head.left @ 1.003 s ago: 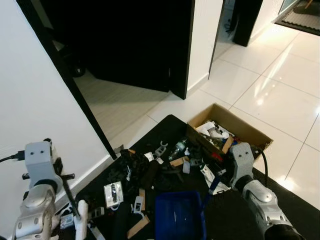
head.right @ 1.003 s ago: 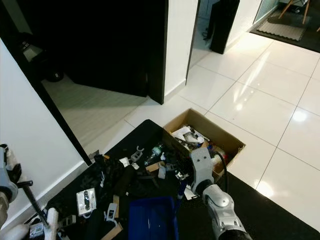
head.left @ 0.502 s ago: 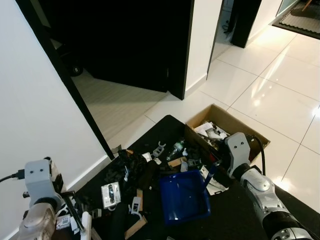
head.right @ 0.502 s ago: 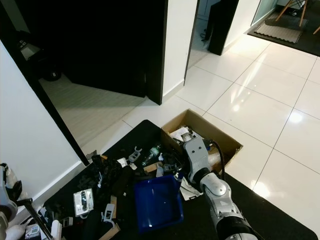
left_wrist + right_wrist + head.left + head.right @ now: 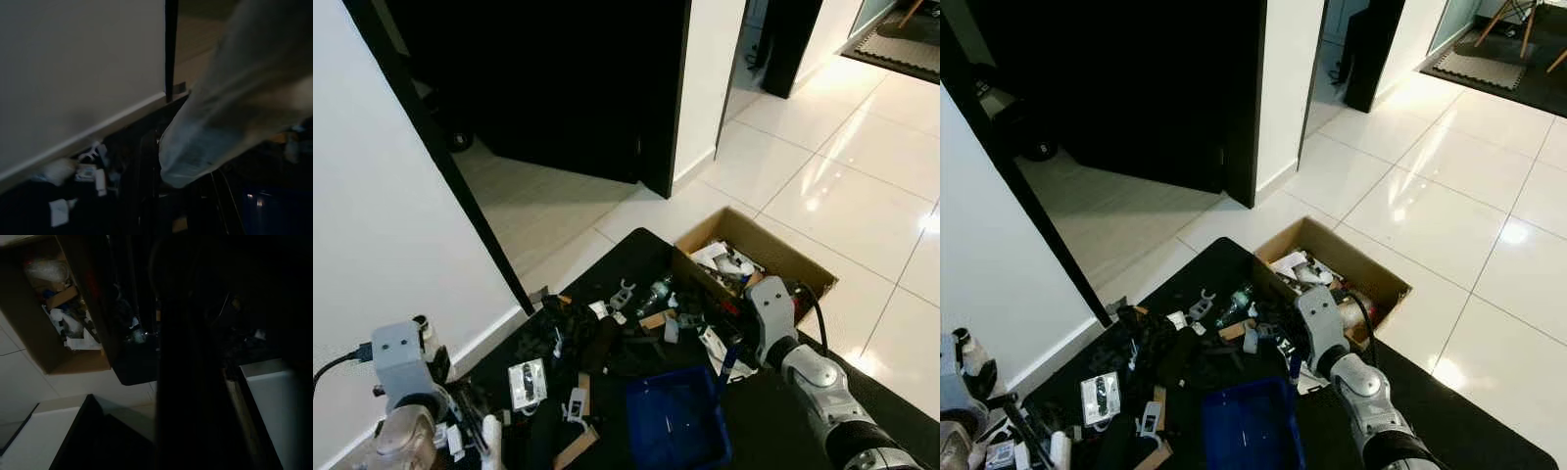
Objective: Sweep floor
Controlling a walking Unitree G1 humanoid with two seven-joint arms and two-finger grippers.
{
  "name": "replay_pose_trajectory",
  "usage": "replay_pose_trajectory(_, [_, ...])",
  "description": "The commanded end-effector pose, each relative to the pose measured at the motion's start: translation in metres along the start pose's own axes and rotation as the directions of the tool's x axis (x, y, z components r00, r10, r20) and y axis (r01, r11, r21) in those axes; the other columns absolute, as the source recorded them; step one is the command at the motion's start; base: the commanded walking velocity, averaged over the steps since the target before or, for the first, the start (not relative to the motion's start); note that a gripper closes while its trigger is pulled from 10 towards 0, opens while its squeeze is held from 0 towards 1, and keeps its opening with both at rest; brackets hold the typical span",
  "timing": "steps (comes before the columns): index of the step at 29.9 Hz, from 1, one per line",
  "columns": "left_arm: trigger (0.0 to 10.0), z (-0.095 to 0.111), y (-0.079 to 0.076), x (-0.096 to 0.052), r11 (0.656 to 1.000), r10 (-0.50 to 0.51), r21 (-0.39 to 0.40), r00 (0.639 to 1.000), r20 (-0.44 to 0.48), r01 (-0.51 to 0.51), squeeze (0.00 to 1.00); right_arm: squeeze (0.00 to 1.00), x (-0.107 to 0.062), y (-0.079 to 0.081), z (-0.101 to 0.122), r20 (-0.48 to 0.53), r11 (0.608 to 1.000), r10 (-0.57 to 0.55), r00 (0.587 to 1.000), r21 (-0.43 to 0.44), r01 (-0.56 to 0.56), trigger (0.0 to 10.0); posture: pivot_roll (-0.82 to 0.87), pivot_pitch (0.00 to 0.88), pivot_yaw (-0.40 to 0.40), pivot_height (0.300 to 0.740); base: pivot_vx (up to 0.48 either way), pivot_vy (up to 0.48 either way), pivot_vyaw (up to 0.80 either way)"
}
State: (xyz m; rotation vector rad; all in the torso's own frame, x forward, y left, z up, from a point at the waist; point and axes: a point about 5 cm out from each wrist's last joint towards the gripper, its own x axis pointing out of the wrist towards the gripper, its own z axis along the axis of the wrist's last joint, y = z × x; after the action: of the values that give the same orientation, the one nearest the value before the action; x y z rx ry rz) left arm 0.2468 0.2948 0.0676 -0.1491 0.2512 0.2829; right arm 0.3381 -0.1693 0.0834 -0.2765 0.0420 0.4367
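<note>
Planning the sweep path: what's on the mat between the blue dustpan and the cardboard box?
In the left eye view, loose clutter lies between the blue dustpan and the cardboard box: white paper scraps, a plastic bottle and dark bits. The stretch isn't bare.

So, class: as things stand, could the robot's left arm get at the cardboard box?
Probably not. The left arm sits low by the white wall, while the cardboard box lies far across on the robot's right, with the scattered junk and the blue dustpan between them. The right arm is much nearer.
</note>
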Motion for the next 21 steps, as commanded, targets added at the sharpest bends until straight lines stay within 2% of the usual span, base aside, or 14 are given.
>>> replay_pose_trajectory(1, [10.0, -0.023, -0.011, -0.008, 0.991, -0.073, -0.123, 0.993, -0.094, 0.062, 0.0, 0.0, -0.001, 0.002, -0.003, -0.003, 0.999, -0.018, 1.0, -0.04, 0.018, 10.0, 0.12, 0.242, 0.037, 0.74, 0.0, 0.0, 0.0])
replay_pose_trajectory(2, [10.0, -0.027, -0.017, -0.01, 0.985, -0.106, -0.151, 0.988, -0.111, 0.088, 0.0, 0.0, 0.0, 0.0, -0.001, 0.008, 0.998, -0.037, 0.999, -0.048, 0.037, 10.0, 0.12, 0.243, 0.037, 0.74, 0.0, 0.0, 0.0])
replay_pose_trajectory(3, [10.0, -0.027, -0.017, -0.01, 0.985, -0.106, -0.151, 0.988, -0.111, 0.088, 0.0, 0.0, 0.0, 0.0, -0.001, 0.008, 0.998, -0.037, 0.999, -0.048, 0.037, 10.0, 0.12, 0.243, 0.037, 0.74, 0.0, 0.0, 0.0])
replay_pose_trajectory(5, [10.0, -0.033, -0.03, -0.013, 0.971, -0.162, -0.2, 0.978, -0.129, 0.134, 0.0, 0.0, 0.002, -0.001, 0.003, 0.026, 0.996, -0.065, 0.998, -0.06, 0.066, 10.0, 0.12, 0.243, 0.037, 0.74, 0.0, 0.0, 0.0])
replay_pose_trajectory(6, [10.0, -0.033, -0.03, -0.013, 0.971, -0.162, -0.2, 0.978, -0.129, 0.134, 0.0, 0.0, 0.002, -0.001, 0.003, 0.026, 0.996, -0.065, 0.998, -0.06, 0.066, 10.0, 0.12, 0.243, 0.037, 0.74, 0.0, 0.0, 0.0])
replay_pose_trajectory(11, [10.0, -0.039, -0.058, -0.019, 0.93, -0.27, -0.296, 0.952, -0.146, 0.219, 0.0, 0.0, 0.008, -0.002, 0.012, 0.076, 0.99, -0.13, 0.989, -0.054, 0.134, 10.0, 0.12, 0.246, 0.039, 0.74, 0.0, 0.0, 0.0])
replay_pose_trajectory(12, [10.0, -0.039, -0.058, -0.019, 0.93, -0.27, -0.296, 0.952, -0.146, 0.219, 0.0, 0.0, 0.008, -0.002, 0.012, 0.076, 0.99, -0.13, 0.989, -0.054, 0.134, 10.0, 0.12, 0.246, 0.039, 0.74, 0.0, 0.0, 0.0])
replay_pose_trajectory(15, [10.0, -0.039, -0.077, -0.021, 0.898, -0.339, -0.347, 0.929, -0.15, 0.271, 0.0, 0.0, 0.01, 0.002, 0.014, 0.084, 0.991, -0.121, 0.989, -0.045, 0.125, 10.0, 0.13, 0.246, 0.038, 0.74, 0.0, 0.0, 0.0])
replay_pose_trajectory(16, [10.0, -0.039, -0.077, -0.021, 0.898, -0.339, -0.347, 0.929, -0.15, 0.271, 0.0, 0.0, 0.01, 0.002, 0.014, 0.084, 0.991, -0.121, 0.989, -0.045, 0.125, 10.0, 0.13, 0.246, 0.038, 0.74, 0.0, 0.0, 0.0])
replay_pose_trajectory(20, [10.0, -0.037, -0.109, -0.03, 0.83, -0.468, -0.416, 0.869, -0.159, 0.371, 0.0, 0.0, 0.012, 0.01, 0.014, 0.092, 0.994, -0.097, 0.991, -0.035, 0.101, 10.0, 0.13, 0.247, 0.039, 0.74, 0.0, 0.0, 0.0])
replay_pose_trajectory(21, [10.0, -0.036, -0.12, -0.035, 0.808, -0.51, -0.427, 0.845, -0.161, 0.407, 0.0, 0.0, 0.013, 0.013, 0.013, 0.092, 0.995, -0.086, 0.992, -0.038, 0.09, 10.0, 0.13, 0.248, 0.043, 0.74, 0.0, 0.0, 0.0])
